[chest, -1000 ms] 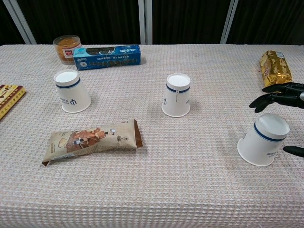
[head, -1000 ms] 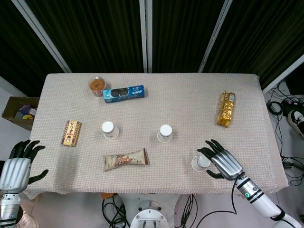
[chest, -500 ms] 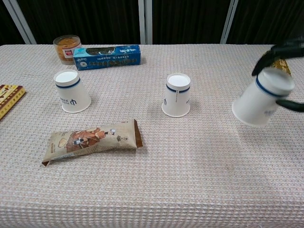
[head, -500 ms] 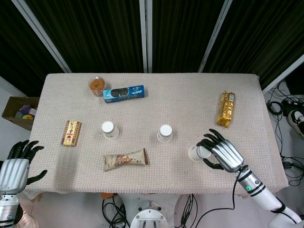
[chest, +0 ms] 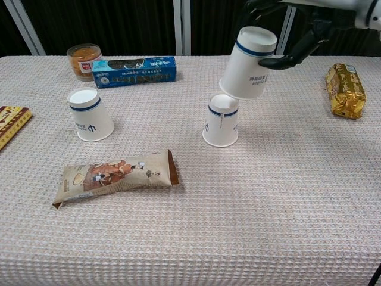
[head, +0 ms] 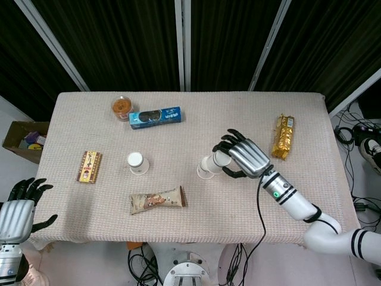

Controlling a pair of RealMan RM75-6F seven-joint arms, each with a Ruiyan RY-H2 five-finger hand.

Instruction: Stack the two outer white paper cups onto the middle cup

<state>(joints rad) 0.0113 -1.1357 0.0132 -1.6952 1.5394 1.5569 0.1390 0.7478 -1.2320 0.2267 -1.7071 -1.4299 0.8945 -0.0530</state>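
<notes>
My right hand (head: 244, 157) (chest: 297, 24) grips an upside-down white paper cup (chest: 248, 62) (head: 218, 161) tilted in the air, just above and right of the middle cup (chest: 221, 120) (head: 205, 170), which stands upside down on the cloth. The left cup (chest: 90, 114) (head: 137, 162) stands upside down at the table's left. My left hand (head: 19, 210) hangs off the table's near left corner with its fingers spread and nothing in it; the chest view does not show it.
A snack bar wrapper (chest: 113, 176) lies in front of the left cup. A blue biscuit box (chest: 136, 71) and a small jar (chest: 84, 61) stand at the back left. A gold packet (chest: 345, 89) lies at the right, a flat snack box (head: 89, 166) at the left edge.
My right hand has lifted the right cup off the cloth and carried it left and up, to just above the middle cup. The left hand has barely moved.
</notes>
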